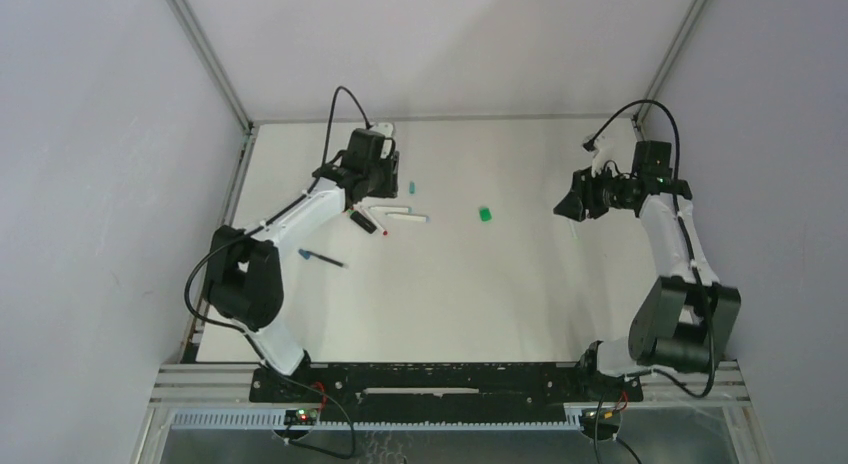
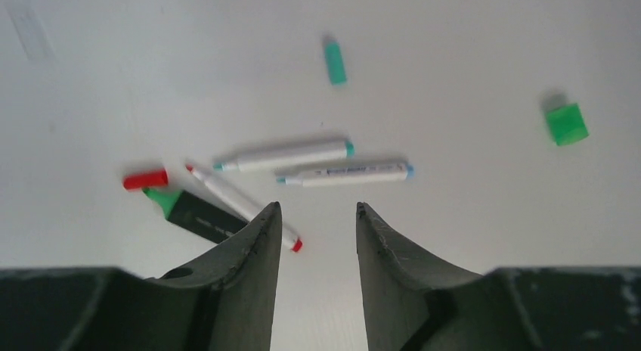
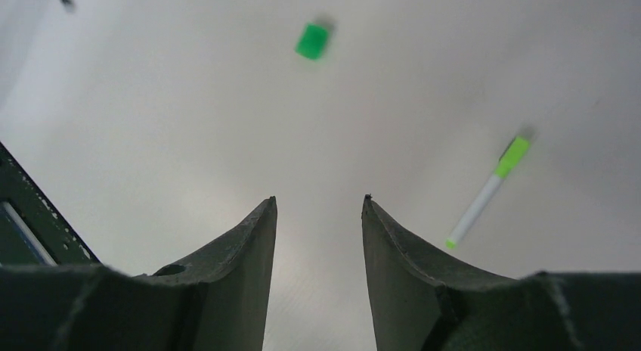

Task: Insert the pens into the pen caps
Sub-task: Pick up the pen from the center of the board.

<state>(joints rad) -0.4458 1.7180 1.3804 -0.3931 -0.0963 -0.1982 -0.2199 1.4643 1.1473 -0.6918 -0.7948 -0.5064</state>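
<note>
In the left wrist view, three white pens lie ahead of my open, empty left gripper point(image 2: 317, 207): a teal-ended pen point(image 2: 283, 155), a blue-ended pen point(image 2: 346, 173) and a red-tipped pen point(image 2: 242, 206), partly hidden behind the left finger. A thick black marker point(image 2: 198, 215) with a green tip lies beside a red cap point(image 2: 146, 179). A teal cap point(image 2: 335, 63) lies farther off, and a chunky green cap point(image 2: 567, 124) to the right. My right gripper point(image 3: 320, 200) is open and empty above the table; a white pen with a lime-green end point(image 3: 487, 192) lies to its right, and the green cap point(image 3: 312, 41) ahead.
In the top view, a thin black pen point(image 1: 322, 257) lies alone near the left arm. The left gripper point(image 1: 375, 189) hovers at the pen cluster, the right gripper point(image 1: 567, 208) at the right. Grey walls with metal corner posts point(image 1: 205, 54) enclose the white table point(image 1: 460, 294).
</note>
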